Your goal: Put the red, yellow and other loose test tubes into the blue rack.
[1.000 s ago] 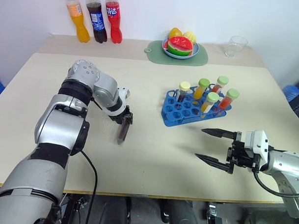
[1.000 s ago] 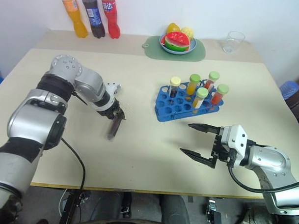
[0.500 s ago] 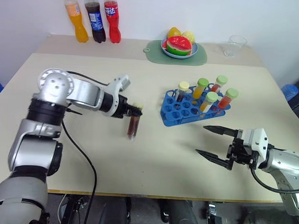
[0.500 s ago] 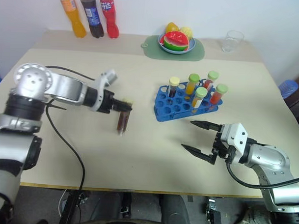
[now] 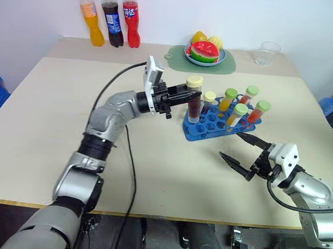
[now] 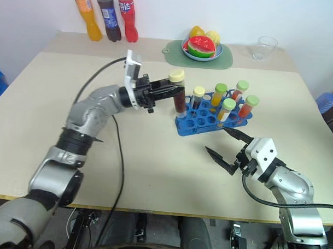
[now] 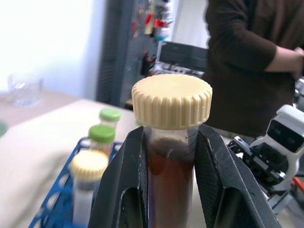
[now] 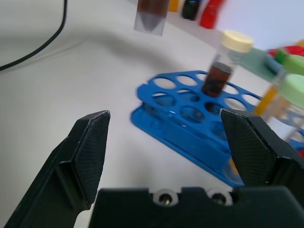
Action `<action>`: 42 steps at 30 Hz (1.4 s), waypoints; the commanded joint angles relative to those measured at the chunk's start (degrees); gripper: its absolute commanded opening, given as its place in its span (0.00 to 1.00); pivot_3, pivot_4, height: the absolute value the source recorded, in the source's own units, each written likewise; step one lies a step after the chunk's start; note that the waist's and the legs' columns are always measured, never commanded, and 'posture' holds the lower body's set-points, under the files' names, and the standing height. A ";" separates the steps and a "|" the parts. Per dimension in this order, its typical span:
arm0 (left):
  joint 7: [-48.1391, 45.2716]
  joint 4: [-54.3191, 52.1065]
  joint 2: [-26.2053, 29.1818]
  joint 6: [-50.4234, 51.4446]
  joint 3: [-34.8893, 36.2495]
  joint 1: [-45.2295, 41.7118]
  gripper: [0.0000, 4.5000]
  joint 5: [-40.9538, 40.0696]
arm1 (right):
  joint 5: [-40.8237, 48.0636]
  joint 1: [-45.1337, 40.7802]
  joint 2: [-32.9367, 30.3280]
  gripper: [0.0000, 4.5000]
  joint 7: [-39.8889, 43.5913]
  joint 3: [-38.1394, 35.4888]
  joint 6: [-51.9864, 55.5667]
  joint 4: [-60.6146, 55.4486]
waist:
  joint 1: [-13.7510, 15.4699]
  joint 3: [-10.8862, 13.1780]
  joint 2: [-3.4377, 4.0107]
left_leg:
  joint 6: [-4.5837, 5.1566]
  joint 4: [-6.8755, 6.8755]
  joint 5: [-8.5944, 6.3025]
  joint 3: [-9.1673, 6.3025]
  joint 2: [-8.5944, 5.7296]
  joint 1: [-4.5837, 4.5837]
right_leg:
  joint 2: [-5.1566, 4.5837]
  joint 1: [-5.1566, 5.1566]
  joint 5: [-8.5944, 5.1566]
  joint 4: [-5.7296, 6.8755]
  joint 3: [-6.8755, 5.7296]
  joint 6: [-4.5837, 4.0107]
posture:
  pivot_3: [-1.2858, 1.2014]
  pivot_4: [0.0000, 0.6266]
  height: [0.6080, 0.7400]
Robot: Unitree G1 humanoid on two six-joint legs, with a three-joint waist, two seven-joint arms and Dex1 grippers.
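The left hand (image 5: pixel 181 96) is clamped on a dark tube (image 5: pixel 194 99). The tube stands straight up, just over the near-left corner of the blue rack (image 5: pixel 210 126). The holes wait right below. The right hand (image 5: pixel 243 154) is spread wide, holding nothing.

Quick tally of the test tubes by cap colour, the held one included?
Cream caps: 2, one tube in the left gripper, one in the blue rack
Green caps: 4, all racked
Total: 6 tubes
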 commanded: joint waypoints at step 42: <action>0.30 36.29 -16.83 -32.07 3.06 -7.83 0.17 27.30 | -2.04 3.61 2.52 0.91 -7.04 -0.63 -2.19 -4.90 | 0.00 0.00 -0.04 | 0.05 0.01 -0.03 -0.48 -0.05 0.03 | 0.10 0.10 -0.01 -0.01 -0.04 0.01 | 0.52 0.24 1.00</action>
